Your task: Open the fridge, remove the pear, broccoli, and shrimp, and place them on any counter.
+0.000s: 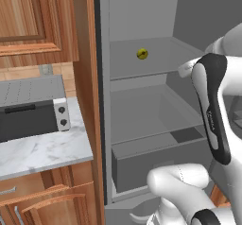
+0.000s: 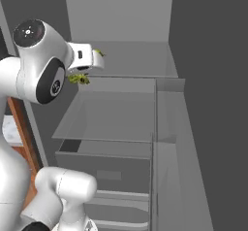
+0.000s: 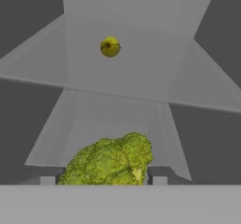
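The fridge (image 1: 142, 110) is matte grey inside, shelves and drawer alike. The pear (image 1: 142, 54) is yellow-olive with a dark spot. The broccoli (image 3: 110, 162) is bumpy yellowish green. The bench (image 1: 42, 151) is white marble with grey veins over reddish-brown wooden cabinets (image 1: 47, 198); the toaster oven (image 1: 30, 113) is grey with a black door.

The fridge (image 1: 142, 120) is showing matt, smooth grey walls and shelves. Just ahead of the hand, the broccoli (image 3: 110, 162) is looking rough and bumpy; farther ahead, the pear (image 3: 110, 46) is looking smooth with a slight sheen. The counter (image 1: 42, 151) is showing polished veined marble over glossy wooden cabinets (image 1: 47, 200).
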Controlling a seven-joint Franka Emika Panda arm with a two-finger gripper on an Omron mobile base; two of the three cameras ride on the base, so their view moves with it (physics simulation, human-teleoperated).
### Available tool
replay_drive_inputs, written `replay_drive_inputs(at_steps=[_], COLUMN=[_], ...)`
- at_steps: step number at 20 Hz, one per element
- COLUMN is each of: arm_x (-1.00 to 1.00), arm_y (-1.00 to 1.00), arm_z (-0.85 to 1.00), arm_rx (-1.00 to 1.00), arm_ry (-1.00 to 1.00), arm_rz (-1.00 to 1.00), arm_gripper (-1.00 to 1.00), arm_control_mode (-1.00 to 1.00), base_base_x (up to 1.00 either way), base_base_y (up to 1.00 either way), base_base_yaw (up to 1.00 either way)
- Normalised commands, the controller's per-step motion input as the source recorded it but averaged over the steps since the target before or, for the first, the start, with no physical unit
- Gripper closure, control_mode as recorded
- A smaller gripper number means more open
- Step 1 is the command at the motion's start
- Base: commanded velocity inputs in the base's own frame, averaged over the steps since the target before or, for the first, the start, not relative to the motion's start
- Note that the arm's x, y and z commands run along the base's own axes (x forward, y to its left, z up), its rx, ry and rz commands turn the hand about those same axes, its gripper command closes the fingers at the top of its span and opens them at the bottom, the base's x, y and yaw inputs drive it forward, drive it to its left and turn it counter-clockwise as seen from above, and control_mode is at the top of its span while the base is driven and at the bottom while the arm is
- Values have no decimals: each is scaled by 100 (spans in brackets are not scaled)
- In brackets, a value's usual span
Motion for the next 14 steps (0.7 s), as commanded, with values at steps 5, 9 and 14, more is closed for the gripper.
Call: replay_drive_inputs(at_steps=[5, 9, 14], arm_x=[-16, -11, 0], arm_y=[4, 5, 0], arm_z=[0, 0, 0], arm_rx=[-2, 0, 0], arm_ry=[0, 0, 0], arm_rz=[2, 2, 0], arm_gripper=[100, 100, 100], arm_control_mode=[-100, 100, 100], base_base_x=[0, -14, -71], base_base_y=[0, 9, 30], base_base_yaw=[0, 3, 1])
